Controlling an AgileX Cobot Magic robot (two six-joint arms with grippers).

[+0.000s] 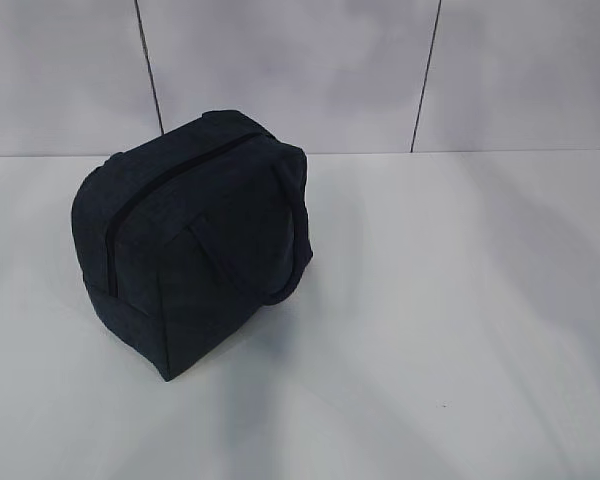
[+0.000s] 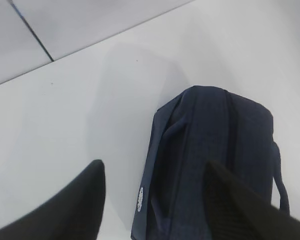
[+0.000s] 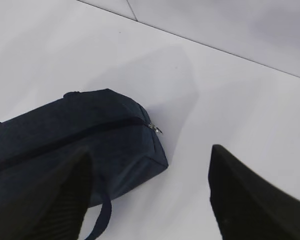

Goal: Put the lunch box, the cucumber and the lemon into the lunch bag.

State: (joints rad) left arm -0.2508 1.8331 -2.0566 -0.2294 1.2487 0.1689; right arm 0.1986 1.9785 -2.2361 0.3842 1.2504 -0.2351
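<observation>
The dark navy lunch bag [image 1: 195, 240] stands on the white table, left of the middle, with its zipper [image 1: 170, 175] drawn shut along the top. My left gripper [image 2: 154, 165] hovers open above the bag [image 2: 215, 145], its right finger over the fabric and its left finger over bare table. My right gripper [image 3: 150, 152] is also open and holds nothing. The bag's end [image 3: 65, 135] with the silver zipper pull [image 3: 155, 129] lies below the gap between its fingers. Neither gripper shows in the exterior view. The lunch box, the cucumber and the lemon are out of view.
A looped handle [image 1: 300, 230] hangs down the bag's right side. The white table [image 1: 460, 300] runs back to a grey tiled wall [image 1: 280, 60].
</observation>
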